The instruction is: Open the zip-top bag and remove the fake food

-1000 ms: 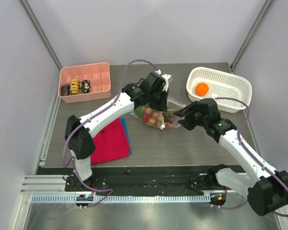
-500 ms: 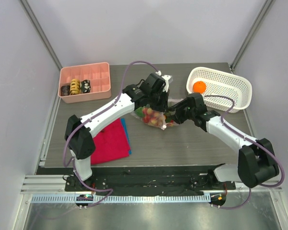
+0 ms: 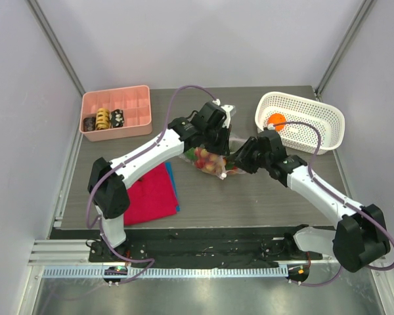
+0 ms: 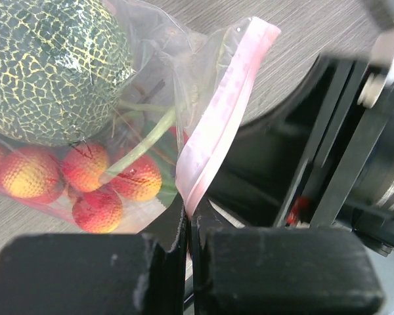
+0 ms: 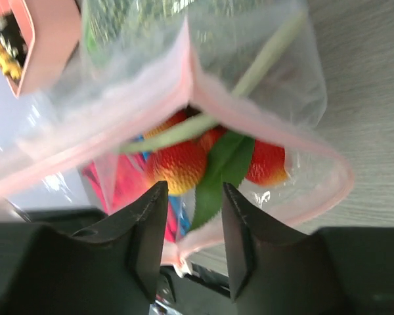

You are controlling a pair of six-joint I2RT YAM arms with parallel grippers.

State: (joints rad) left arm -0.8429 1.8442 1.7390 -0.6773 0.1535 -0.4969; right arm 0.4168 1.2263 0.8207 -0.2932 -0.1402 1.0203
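The zip-top bag (image 4: 184, 62) is clear with a pink strip (image 4: 226, 105) — inside, red-orange berries (image 4: 85, 165) and a green, yellow-cracked ball (image 4: 52, 65).

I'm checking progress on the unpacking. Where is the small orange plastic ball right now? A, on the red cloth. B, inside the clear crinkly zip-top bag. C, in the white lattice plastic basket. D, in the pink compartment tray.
C: the top view shows the orange ball lying inside the white lattice basket, away from the clear bag.

Bright, even light (blurry wrist close-ups)
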